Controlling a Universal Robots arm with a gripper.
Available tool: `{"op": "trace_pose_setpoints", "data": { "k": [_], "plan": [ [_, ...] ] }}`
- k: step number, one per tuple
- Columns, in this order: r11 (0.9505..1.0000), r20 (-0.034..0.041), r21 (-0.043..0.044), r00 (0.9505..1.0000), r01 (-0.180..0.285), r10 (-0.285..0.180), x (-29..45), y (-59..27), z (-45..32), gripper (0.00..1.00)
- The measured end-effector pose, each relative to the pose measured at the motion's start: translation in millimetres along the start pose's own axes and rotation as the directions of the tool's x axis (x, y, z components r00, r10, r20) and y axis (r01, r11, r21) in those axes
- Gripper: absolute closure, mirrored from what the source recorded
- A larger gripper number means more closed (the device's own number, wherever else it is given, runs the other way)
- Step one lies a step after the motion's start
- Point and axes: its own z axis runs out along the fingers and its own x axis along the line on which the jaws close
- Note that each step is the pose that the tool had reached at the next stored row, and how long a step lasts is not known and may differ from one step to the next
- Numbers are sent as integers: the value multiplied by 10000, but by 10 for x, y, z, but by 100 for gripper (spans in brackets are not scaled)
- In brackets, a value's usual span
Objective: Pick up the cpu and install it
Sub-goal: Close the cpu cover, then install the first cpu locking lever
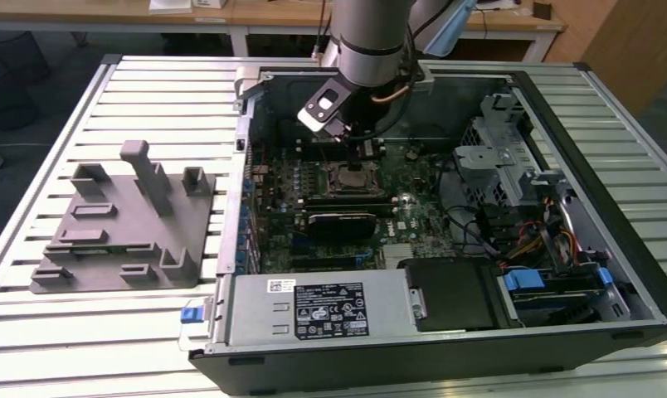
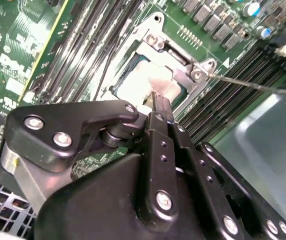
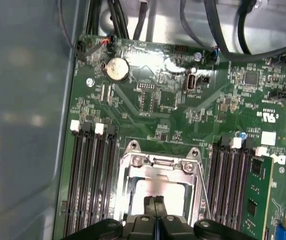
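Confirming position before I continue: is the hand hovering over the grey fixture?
No, in the exterior view the hand is inside the computer case, above the motherboard's socket.

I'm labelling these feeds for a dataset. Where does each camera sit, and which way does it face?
Exterior view: off the arm, high, looking down into the open black computer case; the grey arm shows.
First wrist view: on the arm, facing the green motherboard; shut fingers show.
Second wrist view: on the arm, slanting past the black gripper.
Shared: both wrist views show the pale silver-grey square cpu in its socket.
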Motion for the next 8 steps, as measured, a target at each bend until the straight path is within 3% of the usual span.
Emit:
{"op": "trace_pose_setpoints", "data": {
  "k": [8],
  "plan": [
    [10000, 0, 2, 10000, -1, 1, -8, 84, 0, 89]
  ]
}}
